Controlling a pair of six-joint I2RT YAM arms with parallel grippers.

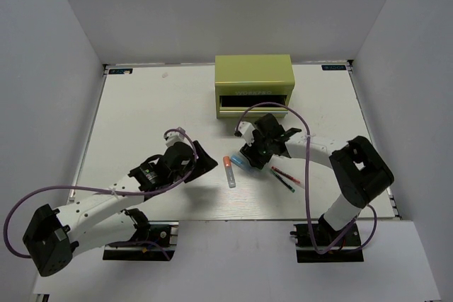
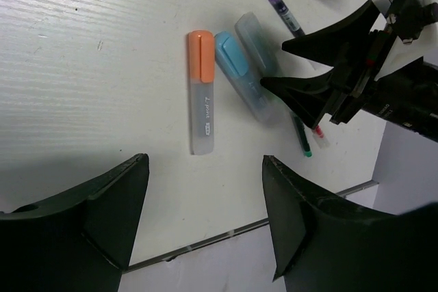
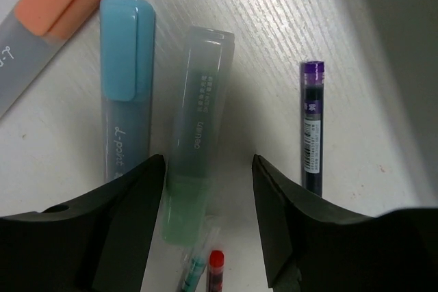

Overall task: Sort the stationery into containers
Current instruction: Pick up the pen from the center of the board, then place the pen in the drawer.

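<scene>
Your right pincer [image 3: 207, 158] is spread, its fingers either side of the green marker [image 3: 198, 135], low in the wrist frame. The blue marker [image 3: 126, 100] lies just left of it, the orange marker [image 3: 48, 18] at upper left, a dark pen [image 3: 312, 128] at right. Your left pincer [image 2: 205, 162] is spread and empty above the table [image 2: 82, 66]. The olive tool chest [image 1: 253, 76] sits top centre overhead.
</scene>
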